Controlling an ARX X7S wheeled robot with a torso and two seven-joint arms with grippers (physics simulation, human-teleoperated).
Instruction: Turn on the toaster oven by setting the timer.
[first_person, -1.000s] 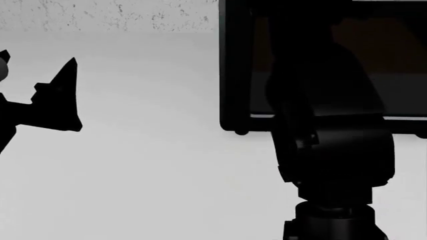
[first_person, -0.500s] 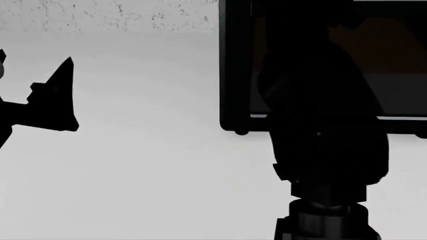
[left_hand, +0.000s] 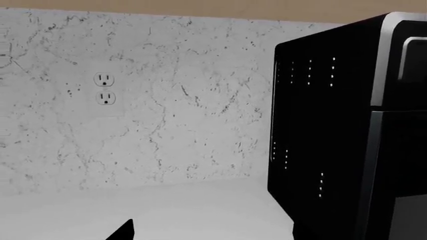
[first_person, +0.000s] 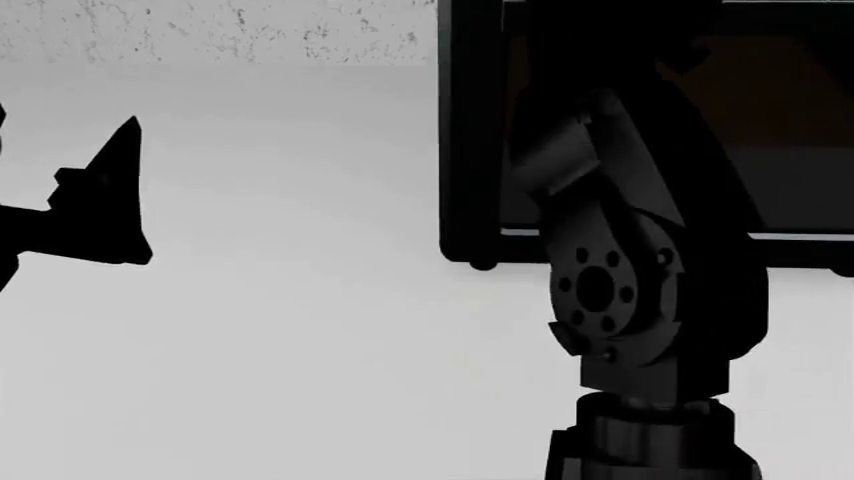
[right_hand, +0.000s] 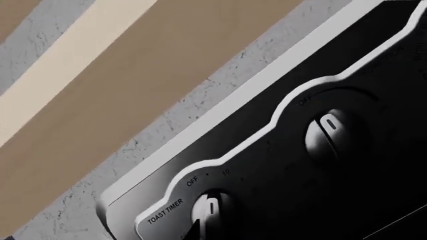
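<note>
Against the speckled backsplash the toaster oven, boxy and glossy black, is stood at the back of the pale counter. Close before its control panel the right arm is raised, presumably to reach the toast timer knob, round, ribbed and pointing near OFF. Its claw cannot be judged. The left claw is held well aside of the oven, its spread unclear.

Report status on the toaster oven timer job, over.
Left gripper idle over the bare counter, jaw state unclear. Right gripper unseen; right arm raised before the toaster oven. Toast timer knob looks untouched, near OFF. Nothing blocking.
</note>
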